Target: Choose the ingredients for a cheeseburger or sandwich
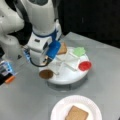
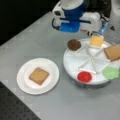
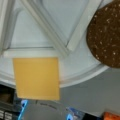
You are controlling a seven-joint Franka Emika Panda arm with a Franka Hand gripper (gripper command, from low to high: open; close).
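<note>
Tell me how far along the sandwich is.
Done: one toast slice lies on the paper plate. In hand: the gripper hangs over the cheese in the divided tray. Left in the tray: patty, second toast, lettuce, red disc.

Raised dividers (image 2: 93, 58) between tray compartments

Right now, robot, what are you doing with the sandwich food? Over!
Gripper over the divided tray, right above the cheese. One toast on the paper plate. Patty, second toast, lettuce, red disc in tray. Nothing blocking.
</note>
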